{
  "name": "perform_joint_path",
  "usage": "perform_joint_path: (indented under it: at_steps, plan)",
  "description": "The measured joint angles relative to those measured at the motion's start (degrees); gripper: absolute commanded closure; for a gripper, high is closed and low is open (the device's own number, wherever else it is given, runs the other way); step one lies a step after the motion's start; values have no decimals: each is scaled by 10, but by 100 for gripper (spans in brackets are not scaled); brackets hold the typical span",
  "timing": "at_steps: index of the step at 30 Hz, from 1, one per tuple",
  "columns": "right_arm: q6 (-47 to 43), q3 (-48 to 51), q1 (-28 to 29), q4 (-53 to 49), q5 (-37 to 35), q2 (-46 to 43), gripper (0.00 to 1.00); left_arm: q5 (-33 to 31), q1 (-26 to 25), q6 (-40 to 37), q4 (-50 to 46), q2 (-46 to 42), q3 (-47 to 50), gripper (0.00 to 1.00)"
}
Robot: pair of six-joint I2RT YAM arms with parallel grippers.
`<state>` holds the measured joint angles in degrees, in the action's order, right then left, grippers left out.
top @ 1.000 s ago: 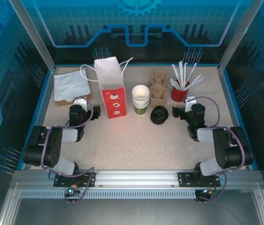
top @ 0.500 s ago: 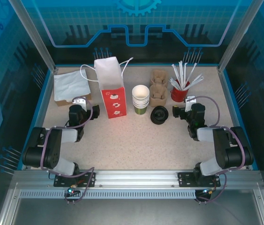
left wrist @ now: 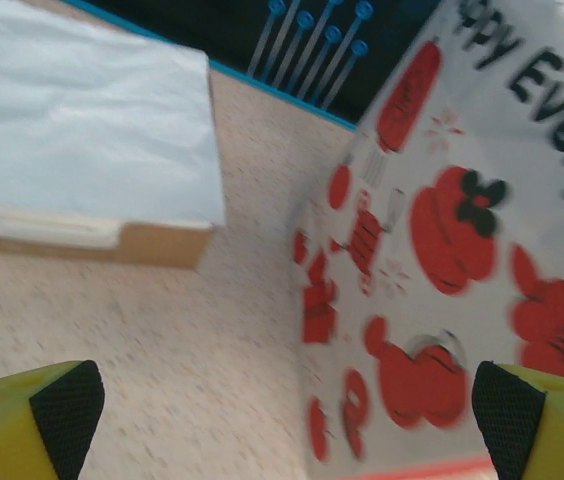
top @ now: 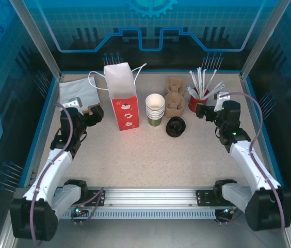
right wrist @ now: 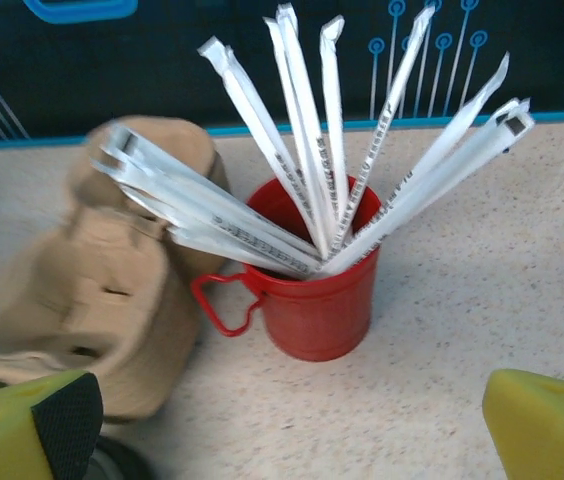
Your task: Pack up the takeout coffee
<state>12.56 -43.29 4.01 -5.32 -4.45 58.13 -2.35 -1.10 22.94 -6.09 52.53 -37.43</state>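
Note:
The takeout coffee cup [top: 155, 109], white with a green band at its base, stands mid-table in a small nested stack. Its black lid [top: 175, 126] lies just right of it and shows as a dark edge [right wrist: 122, 466] in the right wrist view. My left gripper [top: 95, 114] [left wrist: 282, 435] is open and empty, pointing at the lower side of the white and red paper bag [top: 122, 98] [left wrist: 442, 230]. My right gripper [top: 201, 110] [right wrist: 297, 445] is open and empty, facing the red cup of straws [top: 199, 101] [right wrist: 322, 290].
A brown moulded cup carrier [top: 174, 101] [right wrist: 102, 300] sits between the coffee cup and the red cup. A stack of white napkins [top: 78, 93] [left wrist: 82, 110] on a brown box lies back left. Blue walls ring the table [top: 150, 155].
Both arms have stretched out from their folded poses. The left gripper rose and shifted slightly left and back. The right gripper moved back and right, up to the red cup of straws.

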Motion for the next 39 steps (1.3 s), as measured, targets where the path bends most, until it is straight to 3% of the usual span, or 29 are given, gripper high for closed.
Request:
perform_joint_path:
  at_steps: [7, 14, 21, 29, 39]
  plan:
    - [131, -118, 46, -198, 74, -23, 11, 166, -8, 91, -131, -56, -2, 2]
    - [180, -239, 142, -296, 101, 83, 19, 259, -100, 149, -126, -39, 16, 2]
    - [174, -389, 187, -354, 106, 247, 29, 273, -126, 207, -37, 24, 34, 2]
    - [157, -514, 205, -408, 110, 395, 39, 265, -130, 222, -9, 33, 36, 1]
    - [143, -602, 215, -457, 103, 479, 54, 253, -130, 221, -9, 32, 36, 1]
